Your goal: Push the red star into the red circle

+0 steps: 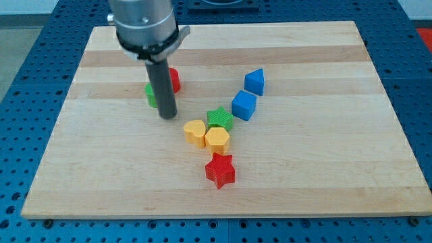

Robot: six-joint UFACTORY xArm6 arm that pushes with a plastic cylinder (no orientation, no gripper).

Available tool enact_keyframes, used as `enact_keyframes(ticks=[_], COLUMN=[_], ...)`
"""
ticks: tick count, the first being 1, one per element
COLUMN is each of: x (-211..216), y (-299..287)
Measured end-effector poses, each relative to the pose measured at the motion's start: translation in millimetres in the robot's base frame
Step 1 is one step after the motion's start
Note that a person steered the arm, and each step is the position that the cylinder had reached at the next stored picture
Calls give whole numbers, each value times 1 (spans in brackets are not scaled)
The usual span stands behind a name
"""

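Observation:
The red star (pixel 221 170) lies on the wooden board (pixel 324 162) below the middle, just under the yellow blocks. The red circle (pixel 174 79) sits up left, mostly hidden behind the rod, touching a green block (pixel 151 94) on its left. My tip (pixel 167 116) rests on the board just below these two blocks, up and to the left of the red star, with the yellow blocks between.
A yellow heart-like block (pixel 195 132) and a yellow hexagon (pixel 217 140) touch each other above the red star. A green star (pixel 220 119) sits above them. Two blue blocks (pixel 244 105) (pixel 254 82) lie to the view's right of the middle.

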State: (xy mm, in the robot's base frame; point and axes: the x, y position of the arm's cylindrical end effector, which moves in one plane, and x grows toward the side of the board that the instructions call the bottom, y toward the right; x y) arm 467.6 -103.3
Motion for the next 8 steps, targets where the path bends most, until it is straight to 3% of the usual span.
enact_keyframes(ticks=[1,2,3,4,5,6,7,8], x=[69,69,118,132,134,141,134,95], y=[-2,-2,-1,-1,32,101,103,100])
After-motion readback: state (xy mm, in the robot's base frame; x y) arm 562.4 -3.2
